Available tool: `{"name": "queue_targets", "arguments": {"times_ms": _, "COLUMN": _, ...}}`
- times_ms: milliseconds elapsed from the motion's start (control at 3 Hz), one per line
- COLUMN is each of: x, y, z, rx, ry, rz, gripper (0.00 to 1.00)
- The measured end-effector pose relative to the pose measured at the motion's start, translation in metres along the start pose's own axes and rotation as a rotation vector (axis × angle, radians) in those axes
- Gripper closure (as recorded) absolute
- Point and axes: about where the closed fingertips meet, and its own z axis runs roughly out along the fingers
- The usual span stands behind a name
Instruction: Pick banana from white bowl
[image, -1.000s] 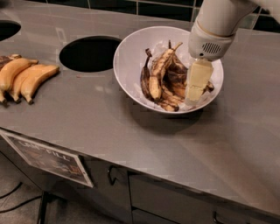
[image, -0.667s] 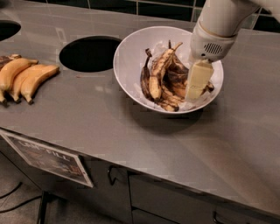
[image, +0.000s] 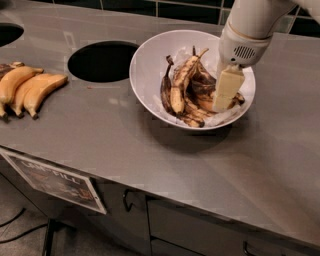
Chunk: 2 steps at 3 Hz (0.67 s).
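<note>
A large glossy white bowl (image: 150, 75) sits on the steel counter and holds several overripe bananas (image: 182, 87), dark brown-black with faint yellow streaks. My gripper (image: 222, 102) hangs from the white arm at the upper right and reaches down into the right half of the bowl. Its cream-coloured finger (image: 226, 90) stands among the bananas, touching the dark peels on the right side.
Three plump orange-yellow bananas (image: 27, 90) lie at the counter's left edge. A round hole (image: 102, 61) opens in the counter left of the bowl, and another (image: 7, 32) at the far left. Bare counter (image: 200, 170) lies in front of the bowl. A sign (image: 52, 180) hangs below.
</note>
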Motion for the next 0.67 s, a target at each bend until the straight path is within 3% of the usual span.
{"name": "queue_targets", "arguments": {"times_ms": 333, "x": 0.001, "y": -0.0031, "z": -0.0023, "rx": 0.004, "ry": 0.012, "rz": 0.003, "gripper": 0.26}}
{"name": "queue_targets", "arguments": {"times_ms": 667, "x": 0.0012, "y": -0.0081, "z": -0.0047, "rx": 0.005, "ry": 0.024, "rz": 0.007, "gripper": 0.41}}
